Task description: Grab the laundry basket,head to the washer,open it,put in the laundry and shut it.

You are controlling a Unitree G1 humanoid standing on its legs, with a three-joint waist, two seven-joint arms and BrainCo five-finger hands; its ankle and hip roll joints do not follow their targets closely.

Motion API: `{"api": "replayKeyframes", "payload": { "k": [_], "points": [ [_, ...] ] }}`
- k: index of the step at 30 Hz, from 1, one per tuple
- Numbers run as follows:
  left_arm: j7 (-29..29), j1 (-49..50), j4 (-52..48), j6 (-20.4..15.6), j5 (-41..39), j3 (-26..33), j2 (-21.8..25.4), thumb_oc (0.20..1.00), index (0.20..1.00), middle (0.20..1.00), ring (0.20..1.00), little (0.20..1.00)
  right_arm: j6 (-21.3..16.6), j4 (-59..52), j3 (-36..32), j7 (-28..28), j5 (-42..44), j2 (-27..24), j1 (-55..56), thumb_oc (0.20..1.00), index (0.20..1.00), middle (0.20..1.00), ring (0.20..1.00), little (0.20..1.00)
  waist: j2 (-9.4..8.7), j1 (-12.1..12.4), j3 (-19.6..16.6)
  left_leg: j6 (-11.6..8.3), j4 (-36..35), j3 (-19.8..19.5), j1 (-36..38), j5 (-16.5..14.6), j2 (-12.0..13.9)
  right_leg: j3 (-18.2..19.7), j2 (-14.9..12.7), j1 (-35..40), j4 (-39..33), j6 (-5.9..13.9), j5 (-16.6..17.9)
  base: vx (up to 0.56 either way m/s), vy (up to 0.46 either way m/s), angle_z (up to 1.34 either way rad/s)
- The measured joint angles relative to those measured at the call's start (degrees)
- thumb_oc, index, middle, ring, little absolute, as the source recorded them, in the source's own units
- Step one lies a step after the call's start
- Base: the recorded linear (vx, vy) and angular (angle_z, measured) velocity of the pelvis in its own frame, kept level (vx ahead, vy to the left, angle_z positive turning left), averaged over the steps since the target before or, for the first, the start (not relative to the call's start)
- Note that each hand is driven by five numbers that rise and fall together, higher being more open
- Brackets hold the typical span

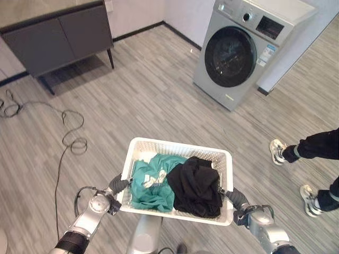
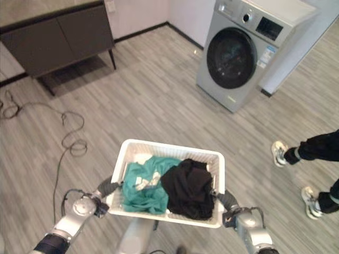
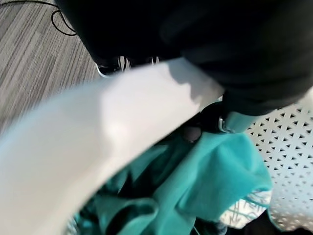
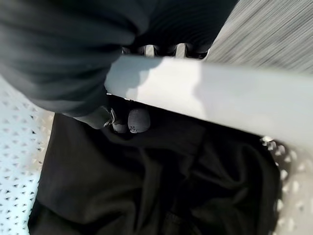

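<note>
The white basket [image 1: 139,150] is carried above the floor [image 1: 148,95], 1 hand at each side rim. The left hand [image 1: 119,184] is closed on the left rim, fingers curled over it in the left wrist view. The right hand [image 1: 231,194] is closed on the right rim, thumb tucked under the edge. Inside lie 2 items: a teal garment [image 1: 151,182] on the left and a black garment [image 1: 196,185] on the right, touching. The washer [image 1: 249,47] stands ahead to the right, door [image 1: 230,56] shut. Open wood-pattern floor lies between. A dark cabinet [image 1: 58,39] stands far left against the wall. A person's legs [image 1: 312,151] stand at right, near the path.
</note>
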Motion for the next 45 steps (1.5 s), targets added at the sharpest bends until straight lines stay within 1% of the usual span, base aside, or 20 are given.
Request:
{"api": "replayKeyframes", "payload": {
  "k": [1, 3, 4, 5, 6, 7, 10, 11, 12, 13, 17, 20, 22, 25, 26, 30, 35, 38, 40, 45],
  "points": [
    [0.1, -1.1, 0.2, 0.2, 0.0, 0.7, 0.3, 0.2, 0.2, 0.2, 0.2, 0.2, 0.0, 0.5, 0.0, -0.1, 0.0, 0.7, -2.2, 0.2, 0.2, 0.2, 0.2, 0.2, 0.21, -0.3, 0.2, 1.12, 3.9, 0.6, -0.5, 1.0, -0.7, -0.7, 0.5, -1.1, 5.2, 4.69, -1.1, 0.66, 0.269, -1.37],
    [-0.1, -0.9, 0.7, -0.1, 0.0, 4.4, 0.6, 0.2, 0.2, 0.2, 0.2, 0.2, -0.2, 3.0, 0.1, 0.1, 0.0, 3.6, -4.6, 0.2, 0.2, 0.2, 0.2, 0.2, -1.96, -0.1, -0.4, -0.07, 3.2, 4.7, 3.8, 0.3, -1.5, -0.7, 3.3, -5.5, 19.3, 7.01, 0.2, 0.41, 0.212, -1.08],
    [0.0, -2.1, 2.1, -0.3, 0.0, 4.3, 1.1, 0.2, 0.2, 0.2, 0.2, 0.2, -0.9, 3.5, 0.3, -0.1, -0.1, 4.9, -4.7, 0.2, 0.2, 0.2, 0.2, 0.2, -4.76, -0.9, -1.2, -8.18, 2.8, 9.7, 5.3, -5.1, -1.6, -2.7, 4.2, -8.7, 25.1, 5.75, 4.4, 0.35, 0.204, -1.71],
    [-0.3, -1.9, 2.3, -0.4, 0.0, 4.3, 1.9, 0.2, 0.2, 0.2, 0.2, 0.2, -1.3, 3.5, 1.2, 0.1, -0.1, 4.0, -6.3, 0.2, 0.2, 0.2, 0.2, 0.2, -2.07, -0.2, -1.8, 7.27, 16.0, 5.6, 5.3, -7.0, 3.0, -3.2, 3.3, -12.4, 35.7, 12.65, 8.0, 0.44, 0.296, -1.44],
    [-0.4, -2.7, 3.5, -0.4, 0.0, 3.8, 2.3, 0.2, 0.2, 0.2, 0.2, 0.2, -1.2, 3.3, 1.6, -0.3, -0.1, 4.9, -5.6, 0.2, 0.2, 0.2, 0.2, 0.2, -2.32, -0.9, -2.9, 8.34, 13.5, 6.1, 8.0, -4.6, 2.0, -3.5, 2.1, -15.9, 43.7, 18.52, 11.3, 0.41, 0.307, -1.11],
    [-0.1, -4.9, 4.1, -0.5, 0.0, 3.7, 2.2, 0.2, 0.2, 0.2, 0.2, 0.2, -1.2, 3.3, 1.7, -0.4, -0.1, 5.8, -3.8, 0.2, 0.2, 0.2, 0.2, 0.2, -4.4, -2.6, -3.1, 8.35, 8.7, 6.2, 11.0, -3.6, -1.1, -3.9, 1.0, -19.9, 50.2, 19.86, 14.5, 0.39, 0.312, 0.12],
    [-0.4, -4.8, 2.8, -0.4, 0.0, 1.8, 1.8, 0.2, 0.2, 0.2, 0.2, 0.2, -1.4, 2.2, -1.2, -0.3, -0.1, 5.3, -2.1, 0.2, 0.2, 0.2, 0.2, 0.2, 0.9, -5.8, -0.5, 10.66, 2.5, 6.7, 19.1, -2.7, -2.5, -16.5, -2.6, -28.4, 58.2, 12.64, 15.8, 0.33, 0.17, 0.16],
    [-0.2, -4.7, 2.9, -0.4, 0.1, 2.3, 0.6, 0.2, 0.2, 0.2, 0.2, 0.2, -1.4, 2.3, -1.2, -0.3, -0.1, 5.1, -1.3, 0.2, 0.2, 0.2, 0.2, 0.2, 1.0, -6.6, -0.1, -3.57, 1.3, 7.2, 20.1, -4.6, -2.0, -18.2, -3.8, -30.2, 50.9, 5.51, 13.0, 0.39, 0.049, 0.31],
    [-0.7, -5.6, 1.8, -0.7, 0.1, 2.0, 2.0, 0.2, 0.2, 0.2, 0.2, 0.2, -1.6, 2.1, -1.5, 0.2, -0.1, 5.4, -0.1, 0.2, 0.2, 0.2, 0.2, 0.2, -1.06, -8.6, 0.2, 10.98, 16.1, 6.6, 13.6, -10.1, -1.7, -19.4, -9.7, -33.6, 41.1, 5.81, 12.7, 0.4, -0.041, 0.33],
    [-1.0, -5.2, 1.0, -0.6, 0.1, 1.6, 2.0, 0.2, 0.2, 0.2, 0.2, 0.2, -1.6, -0.2, -1.5, 1.0, -0.1, 3.9, 1.3, 0.2, 0.2, 0.2, 0.2, 0.2, 2.98, -8.5, 0.1, 10.94, 17.2, 0.4, 14.9, -13.0, 4.1, -19.7, -9.5, -35.6, 36.4, 9.61, 12.8, 0.28, -0.109, 0.07],
    [-1.0, -4.7, 2.8, 0.2, 0.1, 0.2, 1.3, 0.2, 0.2, 0.2, 0.2, 0.2, -1.0, 1.4, -1.8, 0.8, -0.1, 5.0, 2.1, 0.2, 0.2, 0.2, 0.2, 0.2, 2.08, -11.0, 1.6, 11.04, 4.3, -1.6, 25.8, -9.3, -1.7, -18.1, -9.9, -35.0, 13.3, 9.99, 17.2, 0.26, -0.128, 0.15],
    [-0.8, -3.2, 3.2, -0.1, 0.2, 0.6, -0.5, 0.2, 0.2, 0.2, 0.2, 0.2, -1.1, 0.8, -2.7, 0.5, -0.1, 4.4, 2.9, 0.2, 0.2, 0.2, 0.2, 0.2, 3.11, -12.6, 1.6, 9.12, 4.0, -1.2, 30.6, -8.6, -4.3, -21.1, 2.0, -32.5, 7.6, -2.05, 25.4, 0.22, -0.123, 0.32],
    [-0.9, -2.4, 2.7, -1.0, 0.4, 0.3, -1.2, 0.2, 0.2, 0.2, 0.2, 0.2, -1.1, 0.8, -3.4, 0.2, -0.2, 3.9, 3.5, 0.2, 0.2, 0.2, 0.2, 0.2, -2.68, -12.8, 2.0, 7.42, 19.0, 0.8, 24.9, -11.6, -10.3, -19.8, -0.9, -26.8, 3.6, -10.0, 28.5, 0.18, -0.144, 0.62],
    [-0.8, -3.6, 0.6, -1.7, 0.6, 0.3, 0.3, 0.2, 0.2, 0.2, 0.2, 0.2, -1.4, 2.4, -5.9, 0.0, -0.2, 4.9, -0.9, 0.2, 0.2, 0.2, 0.2, 0.2, -3.88, -10.8, 2.4, 3.33, 21.3, -4.1, 14.5, -15.9, -0.6, -18.6, -3.0, -25.8, -0.1, -3.28, 31.3, 0.18, -0.218, 0.39],
    [-0.7, -3.4, 0.3, -1.7, 0.5, 0.2, 0.3, 0.2, 0.2, 0.2, 0.2, 0.2, -1.4, 2.6, -6.8, 0.0, -0.4, 4.8, -2.7, 0.2, 0.2, 0.2, 0.2, 0.2, -3.12, -10.5, 2.6, -1.42, 9.8, -4.5, 14.1, -7.8, 7.9, -18.9, -3.1, -25.7, 3.4, 3.37, 28.1, 0.16, -0.231, 0.44],
    [-0.3, -1.1, 0.8, -1.2, 0.1, 0.1, 0.5, 0.2, 0.2, 0.2, 0.2, 0.2, -1.4, 1.2, -5.3, 1.0, -0.7, 5.6, 2.0, 0.2, 0.2, 0.2, 0.2, 0.2, -2.64, -9.7, -0.3, 1.86, 2.1, -2.7, 22.6, -6.4, 6.0, -18.3, -5.6, -23.9, 6.9, 10.16, 24.2, 0.14, -0.275, 0.13],
    [-0.5, -0.6, 2.0, -1.3, 0.1, 0.1, -0.5, 0.2, 0.2, 0.2, 0.2, 0.2, -1.7, 2.0, -5.0, 1.2, -0.6, 5.7, 4.1, 0.2, 0.2, 0.2, 0.2, 0.2, -3.12, -11.3, -2.3, 2.03, -1.3, -3.0, 25.3, -6.2, 5.2, -20.0, -1.3, -22.6, 4.4, 7.68, 23.8, 0.07, -0.301, 0.08],
    [-0.3, 0.8, 2.1, -0.4, 0.0, -0.3, -1.4, 0.2, 0.2, 0.2, 0.2, 0.2, -1.4, 2.8, -4.9, 0.7, -0.6, 5.5, 4.4, 0.2, 0.2, 0.2, 0.2, 0.2, -2.95, -9.5, -2.4, 0.24, 16.5, -3.1, 18.6, -7.7, 6.0, -19.6, 3.6, -20.6, 2.4, 1.14, 21.6, -0.01, -0.144, -0.28],
    [-0.3, 0.9, 2.1, -0.2, -0.1, -0.7, -1.6, 0.2, 0.2, 0.2, 0.2, 0.2, -1.4, 2.8, -4.4, 0.6, -0.6, 4.4, 3.5, 0.2, 0.2, 0.2, 0.2, 0.2, -2.21, -9.1, -2.1, 3.55, 28.6, -6.3, 11.9, -7.4, 5.9, -19.0, 5.6, -18.8, 0.3, -0.94, 21.7, 0.06, -0.025, -0.35],
    [-0.2, -0.4, 1.9, -0.2, -0.4, -0.7, -3.9, 0.2, 0.2, 0.2, 0.2, 0.2, -1.6, 4.9, -5.4, -0.3, -0.6, 2.9, 1.0, 0.2, 0.2, 0.2, 0.2, 0.2, -1.68, -9.3, -0.2, 2.87, 1.8, -5.4, 8.2, -4.0, -0.3, -15.5, 5.8, -18.0, -3.2, -0.28, 22.3, 0.09, 0.09, -0.35]
  ]
}}
